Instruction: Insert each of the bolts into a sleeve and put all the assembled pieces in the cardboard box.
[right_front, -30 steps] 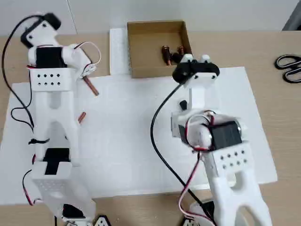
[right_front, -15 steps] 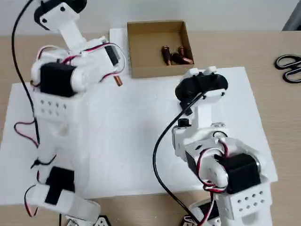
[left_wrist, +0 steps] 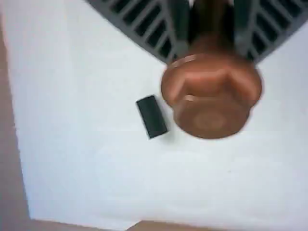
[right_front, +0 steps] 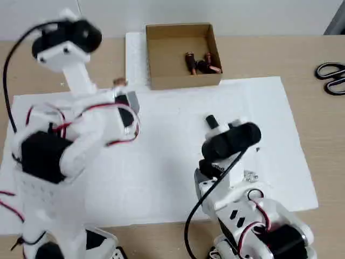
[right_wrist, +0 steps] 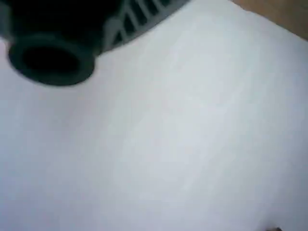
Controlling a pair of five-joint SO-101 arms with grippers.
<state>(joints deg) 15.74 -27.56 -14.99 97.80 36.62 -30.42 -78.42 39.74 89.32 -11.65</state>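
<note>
Cardboard box [right_front: 186,82] sits at the far side of the wooden table [right_front: 302,54], open on top, with a small cluster of copper-and-black pieces [right_front: 200,62] gathered near its right wall. Left of the box, over the white sheet [right_front: 161,162], the left gripper [left_wrist: 209,43] pinches a copper bolt [left_wrist: 211,96] by the shank, head outward. The right gripper [right_wrist: 62,38] is clamped on a black sleeve [right_wrist: 48,57], hollow end free, above the sheet. A loose sleeve [right_front: 211,120] rests on the sheet just beside the right arm. Scissors [right_front: 331,75] lie on bare wood at the right edge. A pale wall [right_front: 242,13] rises behind the table.
</note>
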